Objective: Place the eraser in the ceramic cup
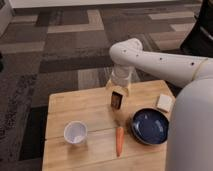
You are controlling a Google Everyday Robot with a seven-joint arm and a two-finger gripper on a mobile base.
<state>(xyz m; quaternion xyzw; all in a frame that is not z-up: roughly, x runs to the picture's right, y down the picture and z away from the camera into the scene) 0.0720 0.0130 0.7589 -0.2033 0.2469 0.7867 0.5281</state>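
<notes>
— Where's the eraser?
— Standing upright in the middle of the wooden table.
— And the ceramic cup?
— At eight o'clock from the eraser, well apart and standing upright. A carrot lies at six, a blue plate at four and a pale block at three.
— The room?
— Grey-and-tan patchwork carpet.
</notes>
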